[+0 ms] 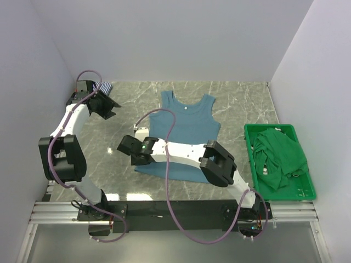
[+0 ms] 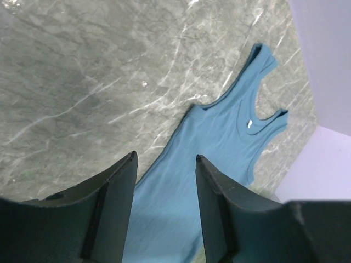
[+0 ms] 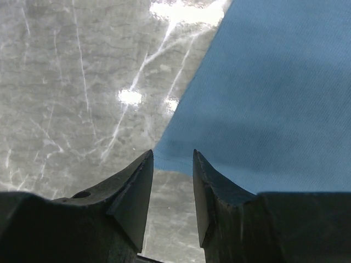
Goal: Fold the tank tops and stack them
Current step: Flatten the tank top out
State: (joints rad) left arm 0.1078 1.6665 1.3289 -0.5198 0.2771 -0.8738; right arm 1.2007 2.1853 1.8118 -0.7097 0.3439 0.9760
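Observation:
The plain teal-blue tank top (image 1: 186, 123) lies flat in the middle of the table, neck toward the back wall. The striped tank top (image 1: 103, 86) lies at the far left back corner, mostly hidden behind my left arm. My left gripper (image 1: 111, 109) hovers between the two tops; in the left wrist view it (image 2: 166, 159) is open and empty, with the teal top (image 2: 219, 142) beyond it. My right gripper (image 1: 125, 147) is at the teal top's left side. In the right wrist view it (image 3: 173, 154) is open, and the hem corner of the teal top (image 3: 263, 93) lies just past its tips.
A green plastic crate (image 1: 303, 189) stands at the right edge of the table with crumpled green cloth (image 1: 281, 153) in it. White walls close in the left, back and right sides. The tabletop (image 1: 241, 98) is grey marble-patterned.

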